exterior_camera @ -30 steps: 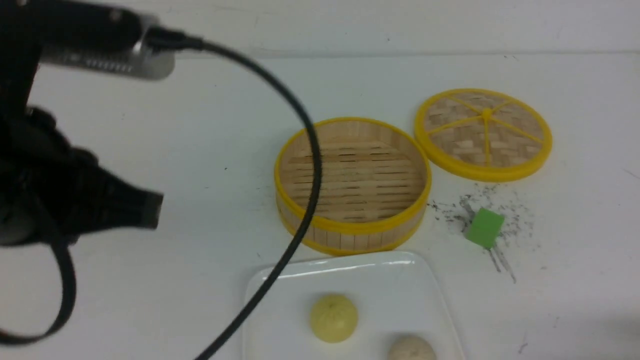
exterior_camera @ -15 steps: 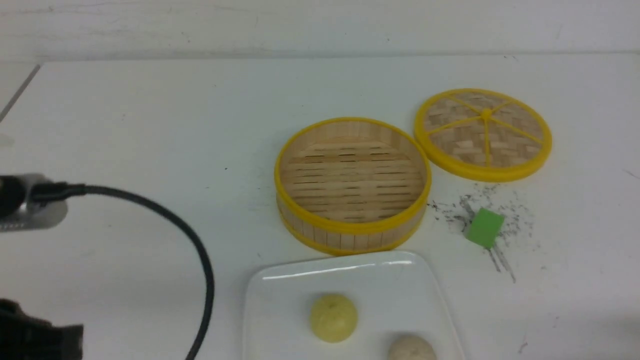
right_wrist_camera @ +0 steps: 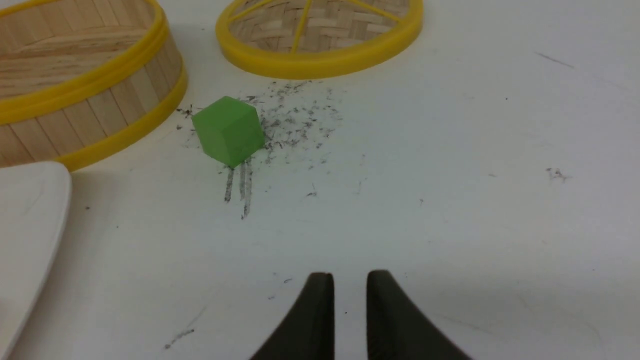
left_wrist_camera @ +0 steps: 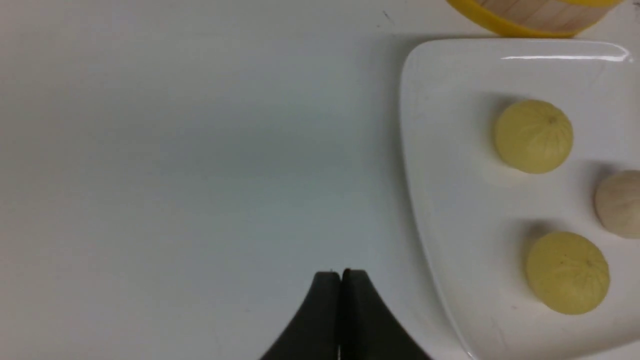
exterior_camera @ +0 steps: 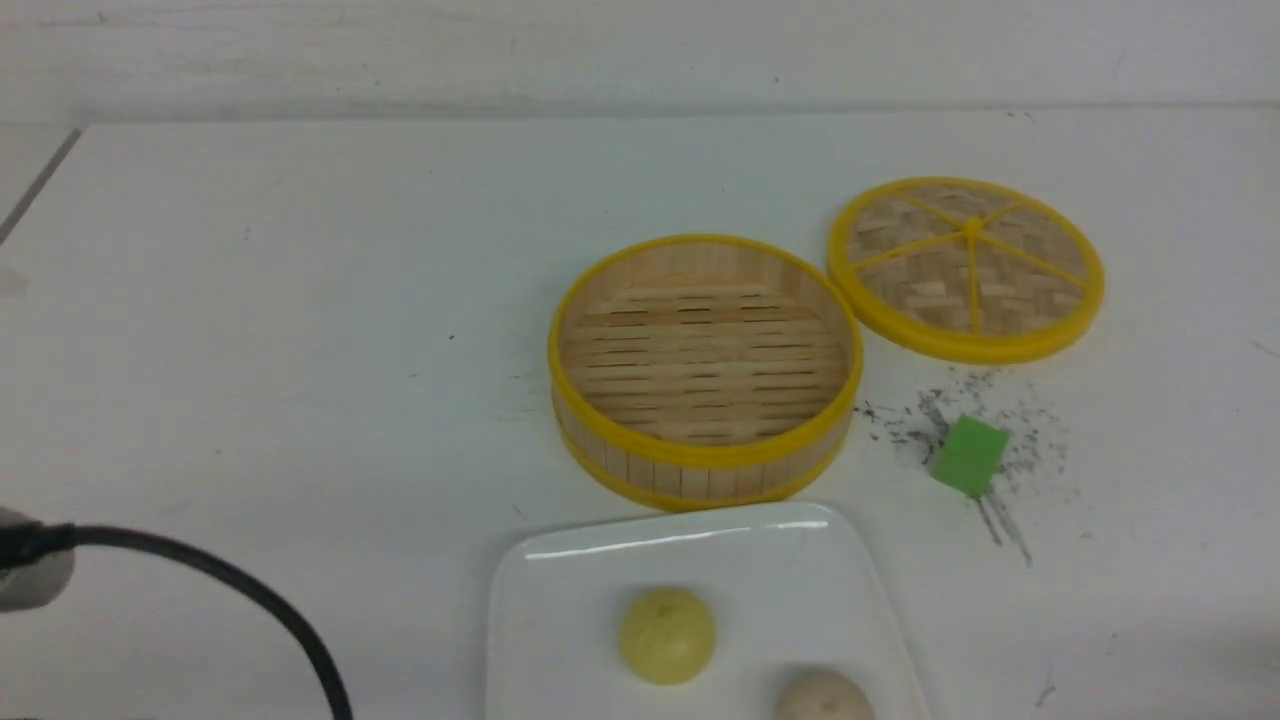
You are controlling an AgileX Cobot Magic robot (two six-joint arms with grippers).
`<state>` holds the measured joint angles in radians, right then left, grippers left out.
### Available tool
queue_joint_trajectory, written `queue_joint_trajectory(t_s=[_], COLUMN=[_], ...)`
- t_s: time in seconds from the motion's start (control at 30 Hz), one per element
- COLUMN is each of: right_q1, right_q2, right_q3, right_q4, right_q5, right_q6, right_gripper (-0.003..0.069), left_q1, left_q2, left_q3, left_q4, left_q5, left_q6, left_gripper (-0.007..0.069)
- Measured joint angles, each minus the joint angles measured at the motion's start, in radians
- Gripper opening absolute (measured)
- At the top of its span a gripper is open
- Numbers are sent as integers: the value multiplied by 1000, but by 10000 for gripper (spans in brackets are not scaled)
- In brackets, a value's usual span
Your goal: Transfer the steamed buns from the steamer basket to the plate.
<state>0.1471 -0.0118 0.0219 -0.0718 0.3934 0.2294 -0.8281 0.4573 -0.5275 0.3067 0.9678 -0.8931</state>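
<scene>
left end effector point(left_wrist_camera: 341, 272): closing on nothing, tips together | right point(right_wrist_camera: 349, 274): holding nothing, tips apart | risk: my withdrawing left arm's dangling black cable point(exterior_camera: 215, 566) catching the white squarish plate point(exterior_camera: 560, 600)

White tabletop point(exterior_camera: 250, 350) lies open left of the basket point(exterior_camera: 705, 360); rightward, the green cube point(exterior_camera: 970, 456) obstructs passage.

White tabletop point(exterior_camera: 300, 300) — scuffed, dark smudges point(exterior_camera: 925, 425) near right.
</scene>
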Motion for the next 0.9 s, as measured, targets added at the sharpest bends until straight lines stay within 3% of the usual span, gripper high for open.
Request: queue_joint_trajectory(t_s=[0.53,0.9], right_q1=[0,0], right_q2=[0,0], right_q3=[0,0], right_q4=[-45,-49], right_q5=[0,0], right_q6=[-28,-30], right_gripper=[137,153], left_q1=[0,0], left_q2=[-1,-1], left_q3=[18,18], left_q4=[35,76], left_q5=[-181,-518], left_q6=[32,31], left_gripper=[24,36])
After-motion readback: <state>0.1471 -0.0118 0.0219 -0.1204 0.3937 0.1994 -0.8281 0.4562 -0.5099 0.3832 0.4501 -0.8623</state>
